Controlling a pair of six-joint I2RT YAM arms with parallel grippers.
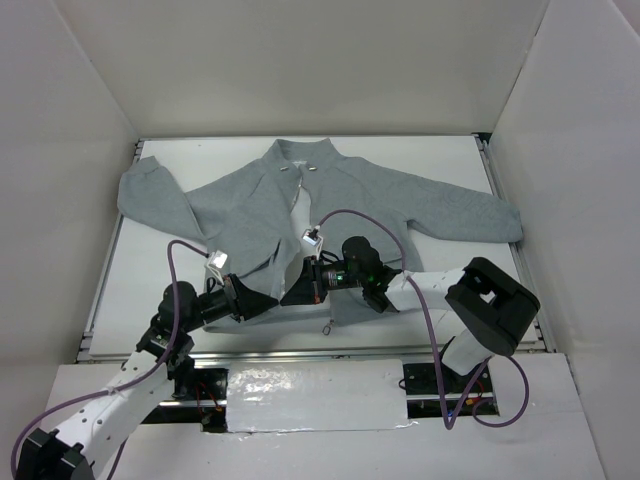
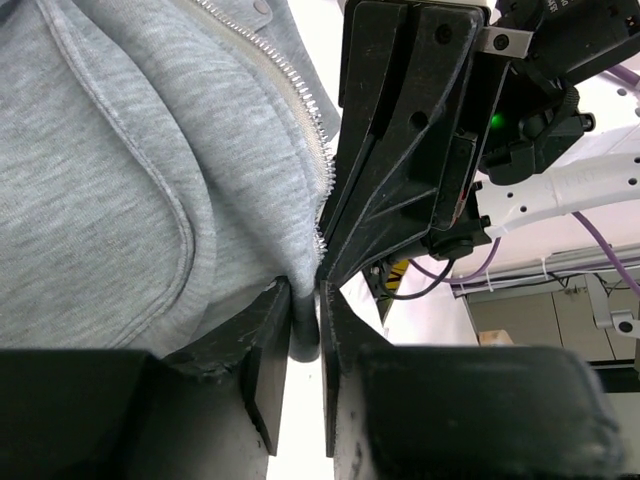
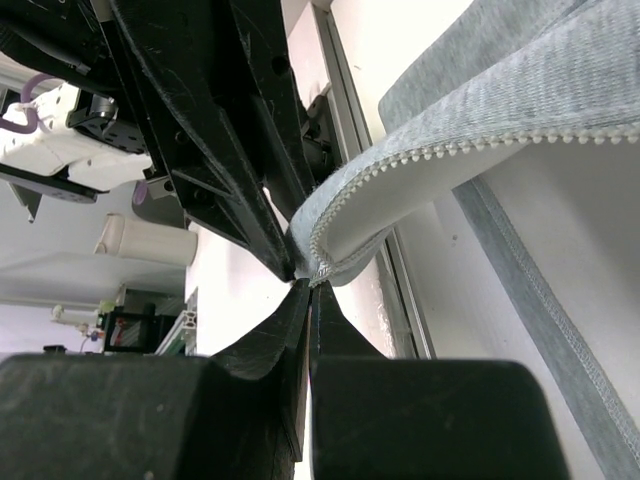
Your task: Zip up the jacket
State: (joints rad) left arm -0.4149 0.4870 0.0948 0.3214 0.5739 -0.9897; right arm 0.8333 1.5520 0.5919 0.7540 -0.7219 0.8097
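A: From above, the jacket [image 1: 400, 205] lies flat on the white table [image 1: 180, 150], collar [image 1: 300, 155] at the far side and hem toward the arm bases. The sleeves are spread wide. One cuff is near the table's left edge and the other reaches the right edge.

B: Room to move? There's bare table on either side of the collar and a bare patch below each sleeve. White walls [image 1: 90, 100] box in three sides. The hem lies close to the near edge, so it's tight there.

A: The front is open in a narrow slit below the collar. The left arm [image 1: 110, 410] and right arm [image 1: 480, 300] both reach in low, forearms almost level, angled toward each other at the middle of the hem.

B: The left gripper [image 1: 262, 300] comes in from the left and the right gripper [image 1: 303, 287] from the right, tips all but touching.

A: On the left wrist camera, its fingers [image 2: 265, 350] are closing on a fold of grey fleece just below the zipper [image 2: 290, 90]. The other claw's tip sits right beside them.

B: On the right wrist camera, its fingers [image 3: 270, 340] are pinched tight on the bottom end of the toothed edge. The fabric curls up off the table.
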